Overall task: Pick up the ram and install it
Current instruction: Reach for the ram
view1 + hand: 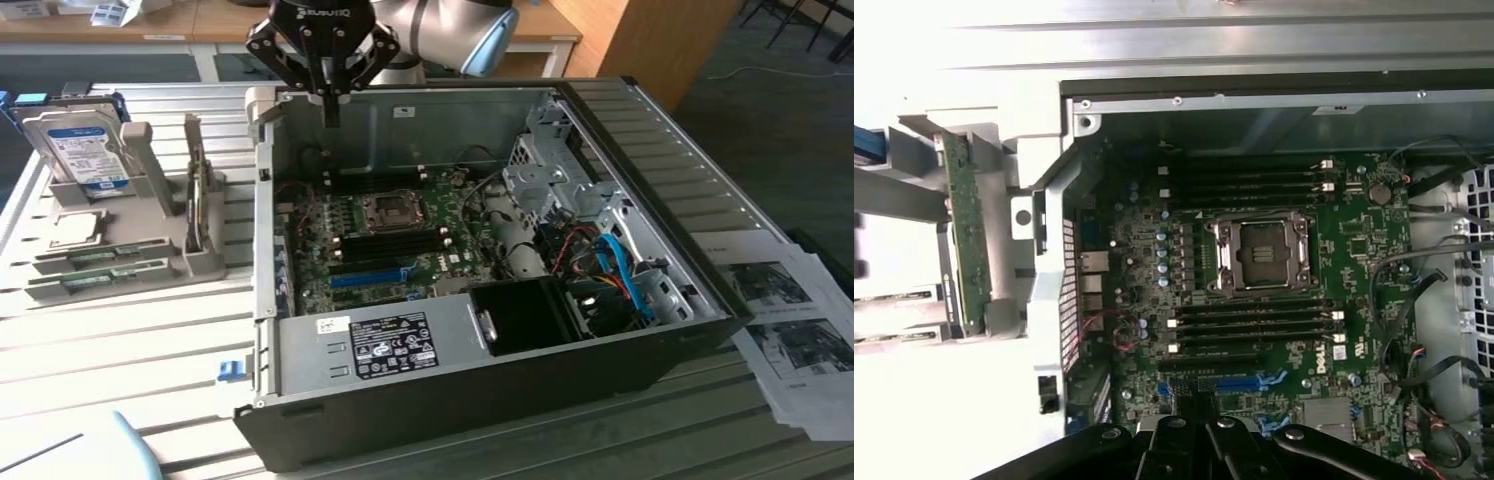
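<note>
The ram is a thin green board standing on edge in a grey holder at the exterior view's left, outside the computer case. The wrist view also has the ram, beside the case wall. My gripper hangs above the case's rear corner nearest the holder, fingers pointing down and shut with nothing between them. Its dark fingers sit over the motherboard. Black memory slots lie on both sides of the CPU socket.
A silver hard drive with a blue-white label stands at the back of the holder. A blue expansion slot, cables and a black fan shroud fill the case. Printed papers lie at the exterior view's right.
</note>
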You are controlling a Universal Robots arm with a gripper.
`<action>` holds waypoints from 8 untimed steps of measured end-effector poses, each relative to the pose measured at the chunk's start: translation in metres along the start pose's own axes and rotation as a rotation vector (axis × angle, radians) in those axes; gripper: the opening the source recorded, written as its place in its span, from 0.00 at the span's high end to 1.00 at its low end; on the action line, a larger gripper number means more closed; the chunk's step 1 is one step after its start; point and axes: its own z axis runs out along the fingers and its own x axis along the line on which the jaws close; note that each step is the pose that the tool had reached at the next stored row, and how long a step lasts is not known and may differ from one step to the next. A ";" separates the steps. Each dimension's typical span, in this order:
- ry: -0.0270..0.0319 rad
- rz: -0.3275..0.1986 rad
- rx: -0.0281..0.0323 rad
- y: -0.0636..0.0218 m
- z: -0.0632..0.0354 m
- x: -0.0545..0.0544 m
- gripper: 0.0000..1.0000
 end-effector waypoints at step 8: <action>0.0000 0.000 0.0001 -0.0015 -0.0006 0.020 0.91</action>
